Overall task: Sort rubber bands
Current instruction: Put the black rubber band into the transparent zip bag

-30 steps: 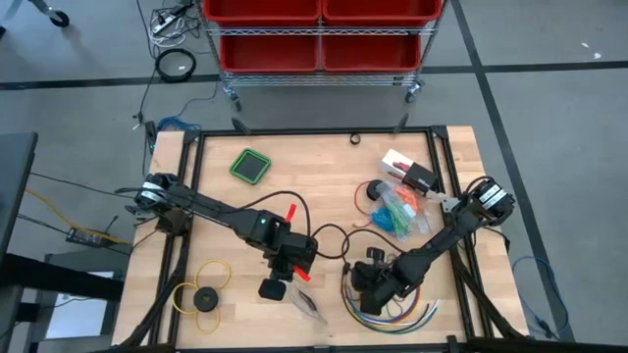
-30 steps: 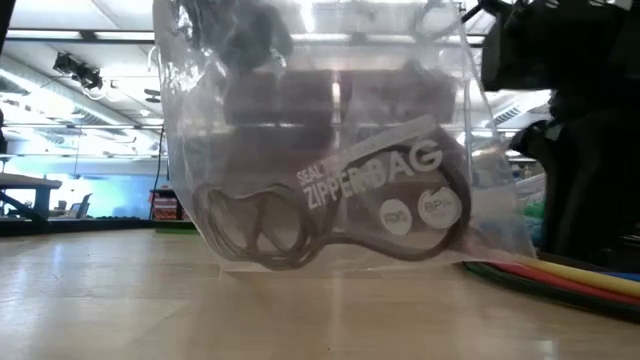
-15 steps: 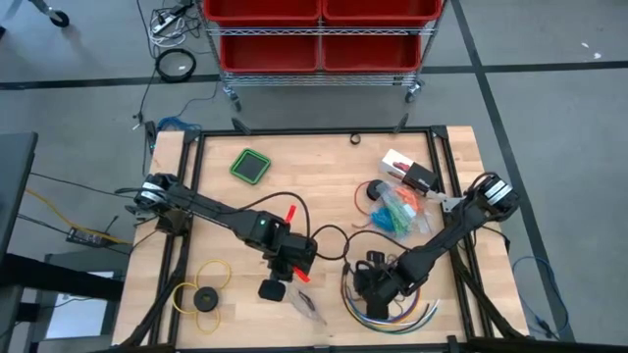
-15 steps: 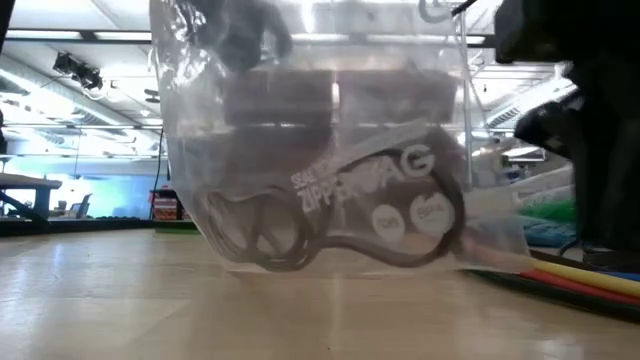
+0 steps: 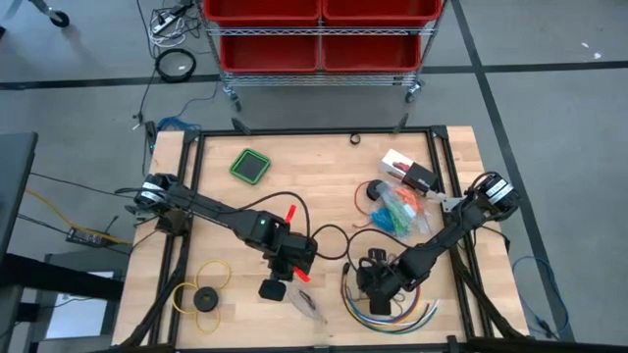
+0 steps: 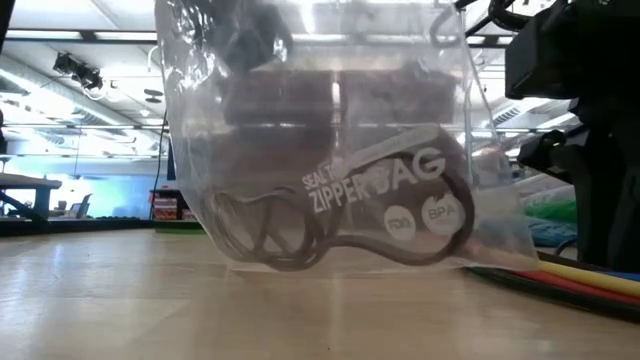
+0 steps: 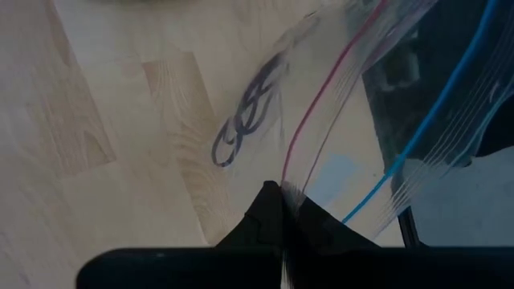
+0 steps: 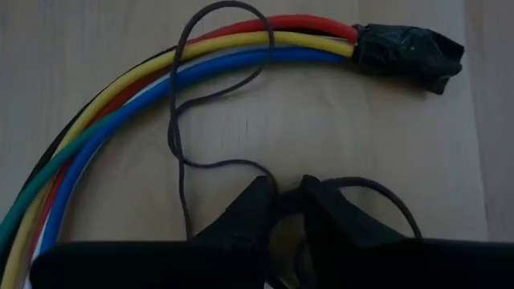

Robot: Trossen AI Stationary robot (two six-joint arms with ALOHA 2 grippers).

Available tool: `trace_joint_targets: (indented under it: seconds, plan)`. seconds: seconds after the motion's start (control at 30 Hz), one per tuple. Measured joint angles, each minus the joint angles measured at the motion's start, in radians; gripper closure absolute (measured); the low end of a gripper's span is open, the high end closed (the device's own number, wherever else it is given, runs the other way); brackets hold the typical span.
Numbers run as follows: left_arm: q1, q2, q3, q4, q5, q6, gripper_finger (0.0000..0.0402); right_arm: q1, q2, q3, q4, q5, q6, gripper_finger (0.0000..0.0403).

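Observation:
A clear zipper bag (image 6: 330,150) holding dark purple rubber bands (image 6: 270,235) stands with its bottom edge on the table near the front middle. My left gripper (image 5: 292,277) is shut on its top. My right gripper (image 5: 378,284) is over the multicoloured cables (image 8: 161,80) at the front right, part open around a thin dark rubber band (image 8: 181,136) that lies looped across the wood and the cables. Blue, green and orange rubber bands (image 5: 400,211) lie in a heap at the right, farther back. My left gripper pinches the bag's open top edge (image 7: 299,181) between its two fingers, beside the pink and blue zipper lines. The fingers come steeply from above. The bag hangs below them, with its bottom on the table. My right gripper has one stretch of the dark band (image 8: 283,193) between its fingertips, slanting down from above. The rest of the band lies slack on the table and over the cables.
A yellow ring with a black disc (image 5: 204,294) lies at the front left. A green square container (image 5: 251,165) sits at the back left. A small box and packets (image 5: 410,175) are at the back right. A black cable (image 5: 329,235) crosses the middle.
My right gripper has turned a little and shifted slightly over the cables, still part open at the dark band. The bag has swayed a bit under my still left gripper.

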Motion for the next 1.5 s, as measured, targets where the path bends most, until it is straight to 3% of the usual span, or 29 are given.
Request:
trace_joint_targets:
  seconds: [0.1, 0.27, 0.5, 0.73, 0.9, 1.03, 1.27, 1.5]
  plan:
    - [0.000, 0.000, 0.000, 0.000, 0.000, 0.001, 0.0401, 0.000, 0.000, -0.002, 0.001, 0.005, 0.013, 0.0344]
    - [0.000, 0.000, 0.000, 0.000, 0.000, 0.001, 0.0401, 0.000, 0.001, -0.002, 0.003, 0.009, 0.033, 0.0395]
    - [0.000, 0.000, 0.000, -0.001, 0.000, 0.000, 0.0401, 0.006, -0.011, 0.053, -0.020, 0.111, 0.042, 0.0402]
    - [0.000, 0.000, 0.000, -0.002, 0.000, 0.000, 0.0401, 0.008, -0.076, 0.195, -0.163, 0.225, -0.009, 0.0403]
    - [0.000, 0.000, 0.000, -0.002, 0.000, 0.000, 0.0401, 0.009, -0.090, 0.249, -0.203, 0.182, -0.083, 0.0401]
    - [0.000, 0.000, 0.000, -0.002, 0.000, 0.000, 0.0401, 0.009, -0.075, 0.251, -0.171, 0.115, -0.059, 0.0377]
    - [0.000, 0.000, 0.000, -0.004, -0.004, 0.000, 0.0401, 0.041, 0.026, 0.251, -0.039, 0.081, -0.078, 0.0295]
    - [0.000, 0.000, 0.000, -0.002, -0.004, 0.000, 0.0401, 0.051, 0.121, 0.251, -0.115, 0.065, -0.035, 0.0255]
